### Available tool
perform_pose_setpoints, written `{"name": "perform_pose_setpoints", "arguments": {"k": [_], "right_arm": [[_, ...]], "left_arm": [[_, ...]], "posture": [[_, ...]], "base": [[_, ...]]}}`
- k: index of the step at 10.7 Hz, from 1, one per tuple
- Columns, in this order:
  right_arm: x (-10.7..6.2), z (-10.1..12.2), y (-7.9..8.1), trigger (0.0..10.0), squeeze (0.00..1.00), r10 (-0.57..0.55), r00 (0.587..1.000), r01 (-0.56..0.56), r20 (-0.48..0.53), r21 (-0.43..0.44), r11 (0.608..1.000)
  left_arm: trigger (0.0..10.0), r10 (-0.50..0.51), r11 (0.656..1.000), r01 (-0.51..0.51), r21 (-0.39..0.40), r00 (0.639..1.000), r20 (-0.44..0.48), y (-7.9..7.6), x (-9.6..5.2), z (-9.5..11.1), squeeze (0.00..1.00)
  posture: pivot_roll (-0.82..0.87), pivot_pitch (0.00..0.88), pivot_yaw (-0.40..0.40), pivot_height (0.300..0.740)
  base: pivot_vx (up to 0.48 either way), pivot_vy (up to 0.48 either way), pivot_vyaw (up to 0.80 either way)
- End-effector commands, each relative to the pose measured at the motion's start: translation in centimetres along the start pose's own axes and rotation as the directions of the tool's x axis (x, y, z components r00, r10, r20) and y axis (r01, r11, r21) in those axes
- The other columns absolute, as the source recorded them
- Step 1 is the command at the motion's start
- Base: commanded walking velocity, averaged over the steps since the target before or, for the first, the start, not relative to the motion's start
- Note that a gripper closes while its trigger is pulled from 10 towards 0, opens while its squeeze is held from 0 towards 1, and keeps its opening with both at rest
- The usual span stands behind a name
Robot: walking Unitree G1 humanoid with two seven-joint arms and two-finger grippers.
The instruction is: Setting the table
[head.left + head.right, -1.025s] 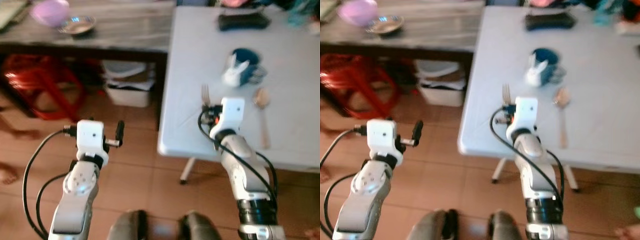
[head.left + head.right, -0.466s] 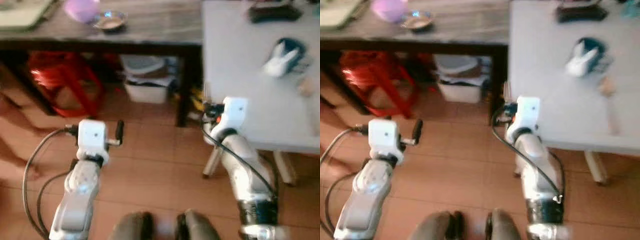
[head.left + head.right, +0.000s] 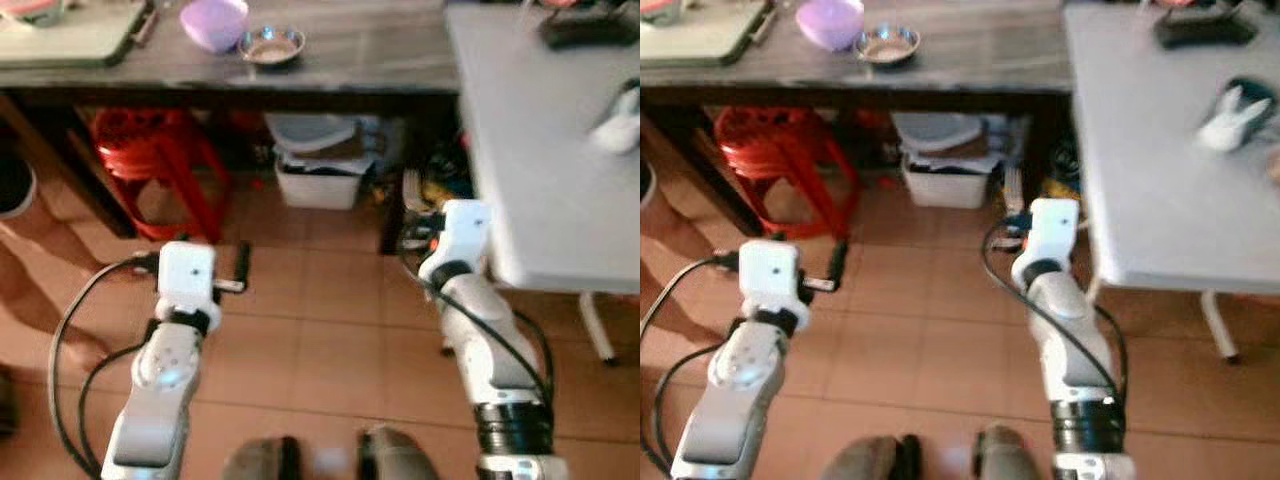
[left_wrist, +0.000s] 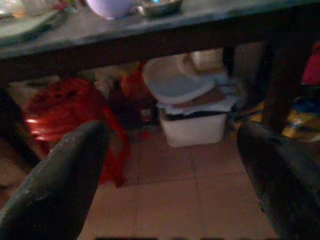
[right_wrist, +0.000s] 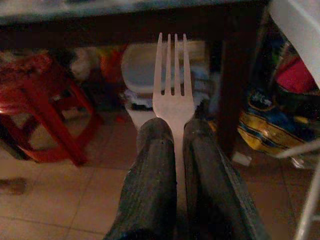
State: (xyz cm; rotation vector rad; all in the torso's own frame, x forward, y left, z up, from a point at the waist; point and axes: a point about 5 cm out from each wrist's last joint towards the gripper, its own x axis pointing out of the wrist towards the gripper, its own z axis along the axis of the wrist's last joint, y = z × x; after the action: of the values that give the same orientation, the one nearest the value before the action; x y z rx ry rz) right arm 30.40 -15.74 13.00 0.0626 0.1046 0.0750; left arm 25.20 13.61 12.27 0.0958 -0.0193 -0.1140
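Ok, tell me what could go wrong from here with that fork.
1. The right gripper pinches the fork only by its handle, with the tines jutting forward; a bump on the dark table could twist it loose.
2. The white table lies close to the right arm; swinging could clip its edge.

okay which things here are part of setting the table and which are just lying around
Part of the job:
fork, pinched in the right claw
white table
purple bowl and small metal bowl on the dark table

Just lying about:
red stool
white bin under the dark table
black case
left claw, open and holding nothing
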Motion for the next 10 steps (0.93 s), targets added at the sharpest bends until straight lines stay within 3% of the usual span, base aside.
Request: {"name": "perform_pose_setpoints", "arguments": {"k": [1, 2, 6, 10], "right_arm": [[-0.1, 0.4, -0.1, 2.0, 0.0, -0.002, 1.0, 0.002, 0.018, 0.005, 1.0], [-0.3, 0.3, -0.3, 10.0, 0.0, -0.006, 1.0, 0.006, 0.02, -0.003, 1.0], [-2.2, 0.0, -1.1, 10.0, 0.0, -0.041, 0.997, 0.042, 0.069, -0.013, 0.999], [-2.5, 0.0, -0.8, 10.0, 0.0, -0.026, 0.996, 0.028, 0.08, -0.019, 0.999]], "left_arm": [[10.0, -0.001, 1.0, 0.001, -0.006, 1.0, 0.008, 0.3, -0.1, 0.1, 0.0], [10.0, -0.005, 1.0, 0.005, -0.011, 1.0, 0.012, 0.2, -0.1, 0.2, 0.0], [10.0, 0.009, 1.0, -0.009, -0.013, 1.0, 0.008, 0.6, -0.7, 0.0, 0.0], [10.0, -0.009, 1.0, 0.01, -0.024, 1.0, 0.016, 0.2, -0.5, 0.1, 0.0]], "posture": [[0.0, 0.151, 0.057, 0.74], [-0.01, 0.147, 0.057, 0.74], [-0.01, 0.148, 0.054, 0.74], [-0.01, 0.149, 0.059, 0.74]], "base": [[0.472, 0.0, 0.0], [0.48, 0.0, 0.0], [0.48, 0.0, 0.0], [0.48, 0.0, 0.0]]}}
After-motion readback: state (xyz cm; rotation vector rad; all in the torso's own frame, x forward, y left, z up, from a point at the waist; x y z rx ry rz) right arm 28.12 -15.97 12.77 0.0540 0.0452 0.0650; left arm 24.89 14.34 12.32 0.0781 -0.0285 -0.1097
